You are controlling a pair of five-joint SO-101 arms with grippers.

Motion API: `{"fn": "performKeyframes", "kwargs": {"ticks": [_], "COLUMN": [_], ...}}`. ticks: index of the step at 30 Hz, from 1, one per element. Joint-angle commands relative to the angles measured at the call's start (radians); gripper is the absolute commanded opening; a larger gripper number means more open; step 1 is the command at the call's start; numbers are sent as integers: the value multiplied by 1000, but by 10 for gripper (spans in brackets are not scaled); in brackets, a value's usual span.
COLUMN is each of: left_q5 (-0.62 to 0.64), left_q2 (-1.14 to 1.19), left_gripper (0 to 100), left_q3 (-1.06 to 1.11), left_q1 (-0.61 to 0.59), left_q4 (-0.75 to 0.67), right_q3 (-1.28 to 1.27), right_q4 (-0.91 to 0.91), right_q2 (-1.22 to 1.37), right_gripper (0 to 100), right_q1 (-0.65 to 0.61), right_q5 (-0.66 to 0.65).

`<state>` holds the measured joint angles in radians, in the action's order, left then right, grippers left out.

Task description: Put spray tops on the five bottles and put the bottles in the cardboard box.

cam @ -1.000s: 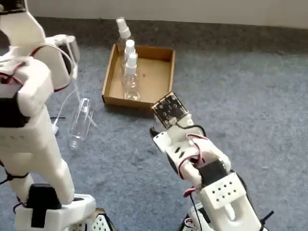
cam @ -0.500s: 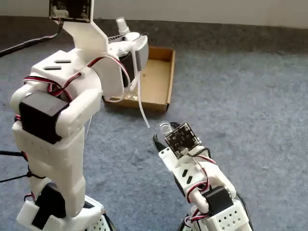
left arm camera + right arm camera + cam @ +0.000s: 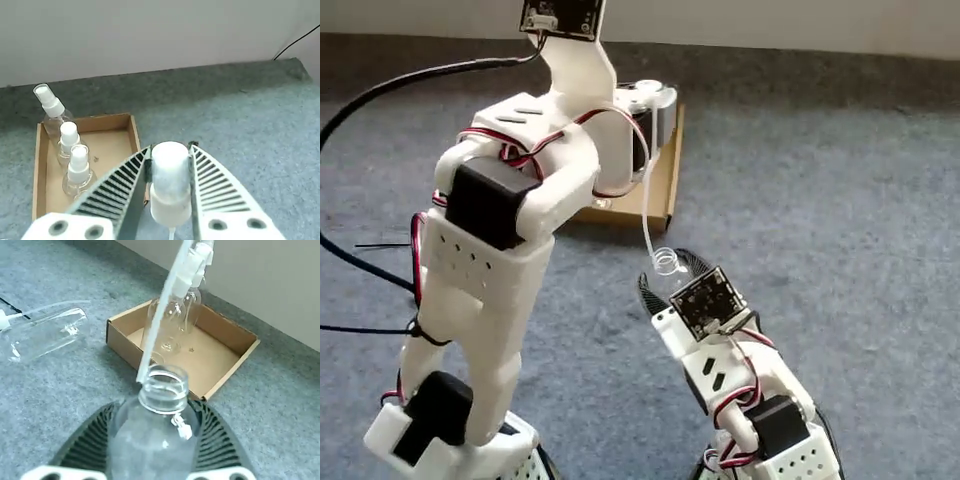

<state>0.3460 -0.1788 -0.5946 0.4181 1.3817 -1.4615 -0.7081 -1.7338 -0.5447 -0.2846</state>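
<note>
- The left arm (image 3: 500,280) is standing tall at 9 o'clock of the scene in the high view, covering most of the cardboard box (image 3: 668,180); a black cable (image 3: 380,90) is trailing over the grey carpet (image 3: 820,220) at 10 o'clock.
- The left gripper (image 3: 170,150) is pinching one white spray top (image 3: 170,190) between nearly closed fingers; its dip tube (image 3: 162,315) is hanging down at 12 o'clock of the open bottle (image 3: 150,445); the tip is meeting the neck rim, inside or outside I cannot tell.
- The right gripper (image 3: 157,407) is gripping that bottle upright, fingers closed round its body, box lying at 12 o'clock.
- Five bottles: three capped ones (image 3: 50,107), (image 3: 68,142), (image 3: 78,170) are standing in a row at the box, the farthest possibly just behind its wall; one uncapped bottle (image 3: 42,335) is lying on the carpet; one is being held.
- Five tops: three fitted, one held, and a loose top (image 3: 3,320) is lying beside the lying bottle.
</note>
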Motion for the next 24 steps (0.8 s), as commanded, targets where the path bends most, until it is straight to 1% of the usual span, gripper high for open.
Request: {"fn": "performKeyframes", "kwargs": {"ticks": [1, 6, 10, 12, 14, 16, 19, 22, 24], "left_q5": [6, 6, 8, 8, 9, 6, 8, 8, 8], "left_q2": [-2, -10, -4, -13, -16, -30, -70, -150, -206], "left_gripper": [84, 84, 84, 84, 84, 84, 84, 85, 87], "left_q3": [5, 58, 71, 124, 162, 199, 289, 389, 455], "left_q1": [15, 15, 16, 19, 51, 82, 130, 154, 162], "left_q4": [-74, -126, -115, -87, -63, -31, -20, -21, -49], "right_q3": [7, 5, 5, 8, 10, 12, 15, 15, 7], "right_q4": [19, 19, 19, 19, 22, 24, 27, 71, 111], "right_q2": [-13, -13, -13, -10, -4, -4, -12, -12, -13], "right_gripper": [5, 5, 5, 5, 5, 5, 5, 5, 5], "right_q1": [-7, -7, -5, -2, -2, -2, -1, -1, -1], "right_q5": [8, 8, 8, 9, 12, 69, 147, 164, 164]}}
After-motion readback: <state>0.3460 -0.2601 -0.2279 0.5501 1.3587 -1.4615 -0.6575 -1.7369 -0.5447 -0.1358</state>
